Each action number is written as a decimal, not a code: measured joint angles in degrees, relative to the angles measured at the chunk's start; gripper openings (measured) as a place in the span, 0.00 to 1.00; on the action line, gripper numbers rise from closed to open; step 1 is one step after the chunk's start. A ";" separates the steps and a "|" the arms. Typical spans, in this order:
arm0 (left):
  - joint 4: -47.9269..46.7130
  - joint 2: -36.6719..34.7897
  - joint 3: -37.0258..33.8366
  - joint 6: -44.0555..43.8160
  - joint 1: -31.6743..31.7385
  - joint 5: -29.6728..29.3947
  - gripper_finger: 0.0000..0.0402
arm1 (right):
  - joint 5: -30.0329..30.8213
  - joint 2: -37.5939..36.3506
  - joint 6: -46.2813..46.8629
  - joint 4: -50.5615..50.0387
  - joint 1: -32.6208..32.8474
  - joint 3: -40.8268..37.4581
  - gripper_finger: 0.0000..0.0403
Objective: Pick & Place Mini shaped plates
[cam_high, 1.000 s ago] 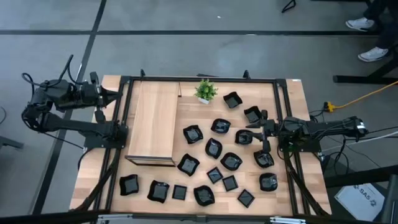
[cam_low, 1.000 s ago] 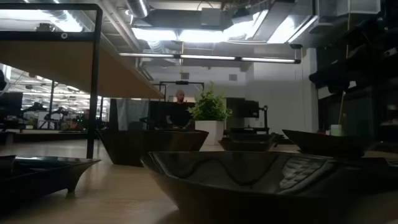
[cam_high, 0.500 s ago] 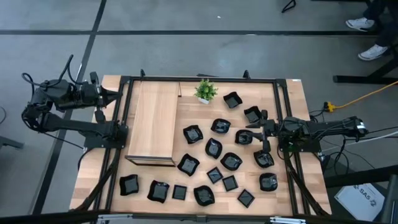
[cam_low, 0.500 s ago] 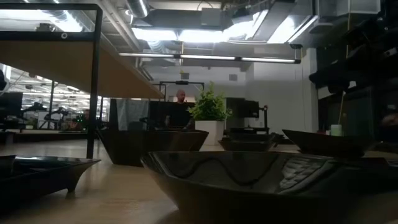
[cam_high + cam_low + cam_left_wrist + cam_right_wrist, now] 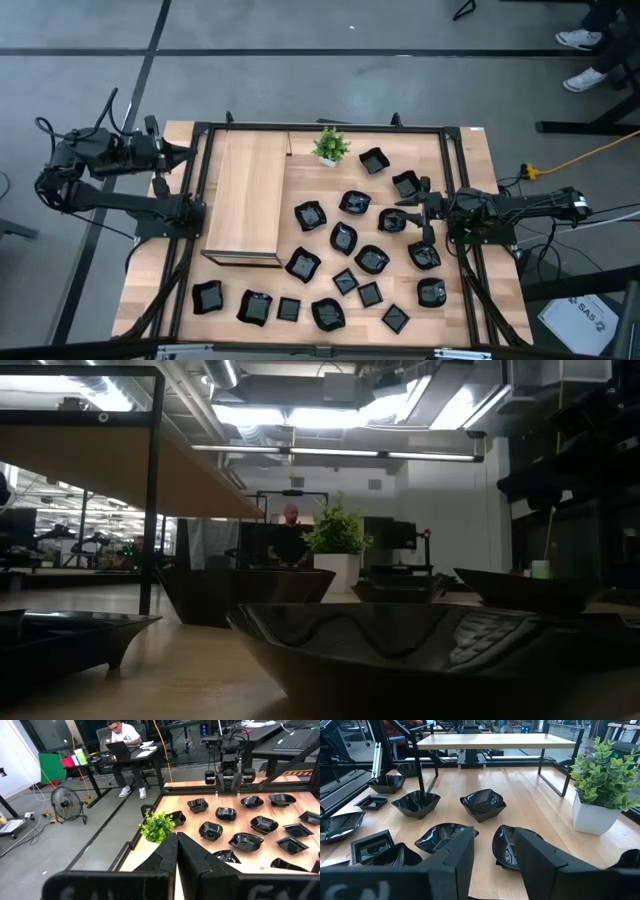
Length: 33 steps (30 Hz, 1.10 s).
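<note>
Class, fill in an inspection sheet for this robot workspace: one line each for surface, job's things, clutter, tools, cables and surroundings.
Surface: light wooden table inside a black frame, with a raised wooden shelf on its left part.
Job's things: about twenty black mini plates scattered over the right and near parts of the table, none on the shelf.
Clutter: small potted plant at the far edge.
Tools: left tool shut, parked off the table's left edge; right tool open, empty, over the plates on the right.
Cables: yellow cable on the floor to the right.
Surroundings: a person's shoes at top right; a person at a desk beyond the table.
</note>
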 joint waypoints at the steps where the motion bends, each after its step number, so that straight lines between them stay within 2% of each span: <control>1: 0.01 -0.02 -0.01 0.00 -0.01 0.00 0.01 | 0.00 -0.02 0.00 0.02 -0.02 0.01 0.35; 20: 0.00 -0.01 0.00 -0.01 0.00 -0.01 0.01 | -0.02 0.00 0.40 0.02 -0.02 0.02 0.35; 26: 0.01 -0.02 0.01 -0.01 -0.01 0.00 0.01 | 0.02 0.00 12.71 3.14 0.00 0.02 0.35; 33: -0.01 -0.01 0.00 -0.01 -0.01 0.00 0.01 | 0.01 -0.02 12.68 7.86 -0.01 0.02 0.35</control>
